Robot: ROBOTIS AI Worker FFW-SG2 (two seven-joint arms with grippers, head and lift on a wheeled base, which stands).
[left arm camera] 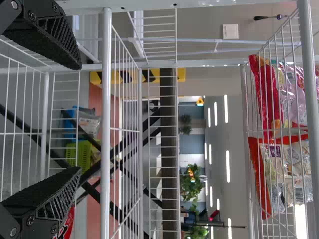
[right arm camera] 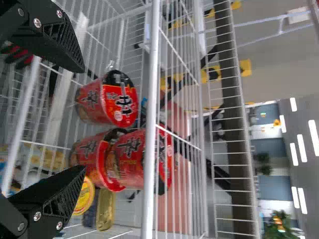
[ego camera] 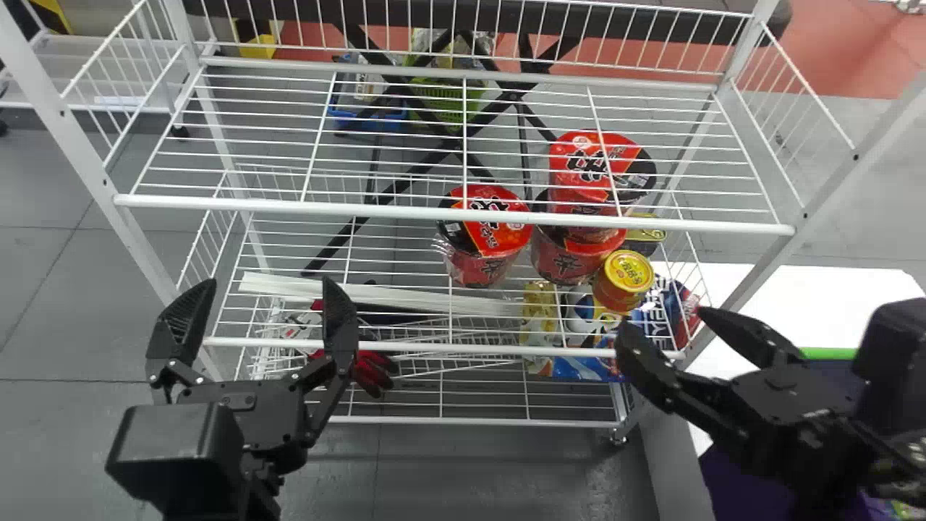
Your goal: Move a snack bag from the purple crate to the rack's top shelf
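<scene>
My left gripper (ego camera: pixel 262 311) stands open and empty before the white rack's left part; the left wrist view has its gripper (left arm camera: pixel 79 117) too. My right gripper (ego camera: pixel 669 331), also open and empty, is at the rack's right front, with noodle cups beyond the gripper (right arm camera: pixel 83 119) in its wrist view. Partly under the right arm lies the purple crate (ego camera: pixel 738 481), with a bit of colourful packaging (ego camera: pixel 906 509) at the corner. In the left wrist view a red and pink snack bag (left arm camera: pixel 266 97) and a red-edged clear bag (left arm camera: pixel 281 172) rest on a high rack shelf (left arm camera: pixel 305 64).
Red noodle cups (ego camera: pixel 483 235), a yellow can (ego camera: pixel 626 278) and packets stand on a lower shelf, beneath a wire shelf (ego camera: pixel 448 210). Red gloves (ego camera: pixel 372 370) lie low down. Rack posts (ego camera: pixel 767 268) rise at both sides; a white table (ego camera: pixel 854 297) adjoins on the right.
</scene>
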